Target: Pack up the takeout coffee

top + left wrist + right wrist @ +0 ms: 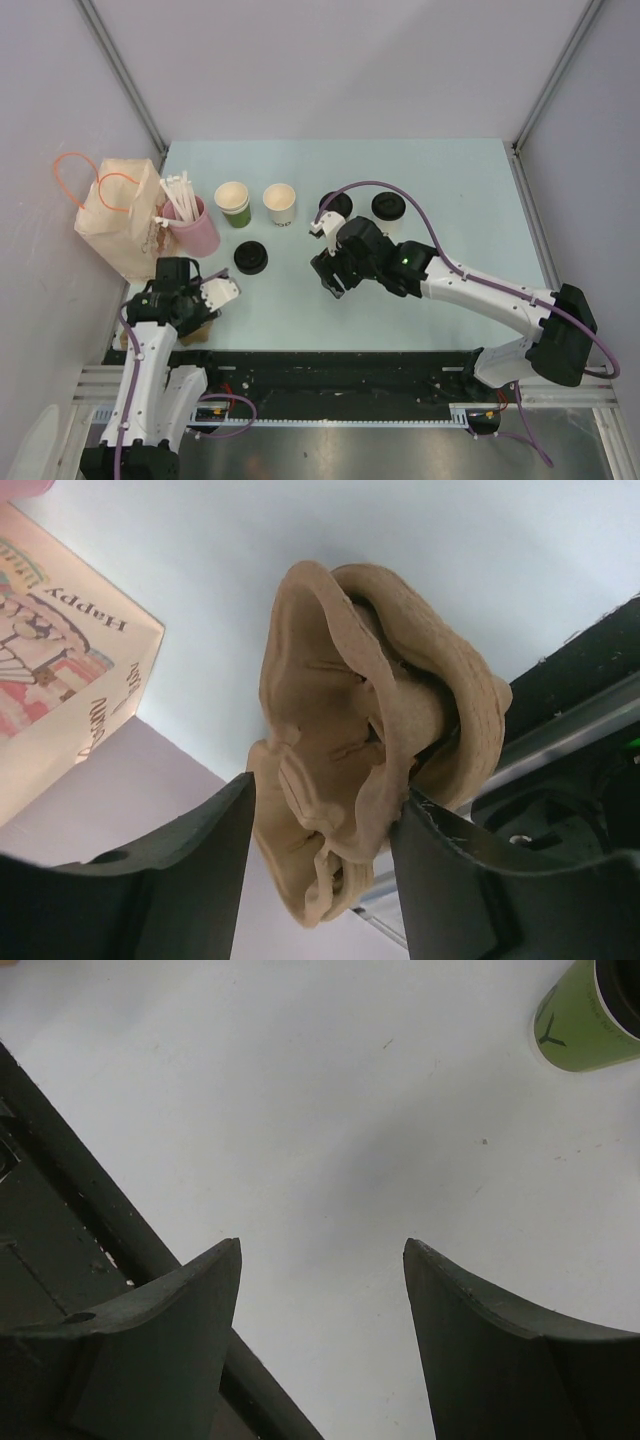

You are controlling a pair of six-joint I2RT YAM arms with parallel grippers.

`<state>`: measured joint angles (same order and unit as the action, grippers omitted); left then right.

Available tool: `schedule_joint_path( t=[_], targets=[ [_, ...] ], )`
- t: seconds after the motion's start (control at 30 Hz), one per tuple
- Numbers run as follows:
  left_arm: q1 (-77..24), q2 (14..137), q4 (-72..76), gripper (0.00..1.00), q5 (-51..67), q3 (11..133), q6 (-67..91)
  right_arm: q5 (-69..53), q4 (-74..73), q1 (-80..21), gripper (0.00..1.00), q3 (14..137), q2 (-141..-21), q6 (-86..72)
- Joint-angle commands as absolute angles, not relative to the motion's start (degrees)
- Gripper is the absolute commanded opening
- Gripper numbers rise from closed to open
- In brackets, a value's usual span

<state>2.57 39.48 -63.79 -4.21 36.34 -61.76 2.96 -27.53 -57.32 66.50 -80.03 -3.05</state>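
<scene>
Two open paper cups stand at the back of the table, the green-sided one (234, 203) and the white-sided one (280, 203). One black lid (250, 257) lies in front of them, and two lidded cups stand to their right. My left gripper (190, 312) (325, 810) hangs at the near left edge, open around a brown pulp cup carrier (370, 730); its right finger (450, 880) touches the carrier and the left one stands apart. My right gripper (328, 278) (322, 1250) is open above bare table, with a lidded green cup (585, 1020) at its view's upper right.
A beige paper bag (118, 215) (60, 680) with orange handles stands at the far left. Beside it is a pink cup (195, 232) of white straws. The table's near edge and the black rail (580, 710) run just in front of the carrier.
</scene>
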Motion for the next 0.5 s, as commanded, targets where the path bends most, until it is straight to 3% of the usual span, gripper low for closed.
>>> schedule_joint_path(
  t=[0.0, 0.3, 0.47],
  targets=[
    [2.5, 41.7, -65.6, 0.61, -4.0, 43.0, -58.6, 2.6, -26.0, -57.8, 0.71, 66.4, -77.8, -3.1],
    [2.5, 42.2, -74.0, 0.62, -0.5, 44.2, -58.4, 2.6, -26.8, -57.8, 0.71, 66.3, -78.0, -2.5],
    [2.5, 41.4, -75.5, 0.7, 0.1, 45.8, -62.4, 1.8, -26.2, -57.9, 0.72, 66.3, -78.7, -2.9]
  ],
)
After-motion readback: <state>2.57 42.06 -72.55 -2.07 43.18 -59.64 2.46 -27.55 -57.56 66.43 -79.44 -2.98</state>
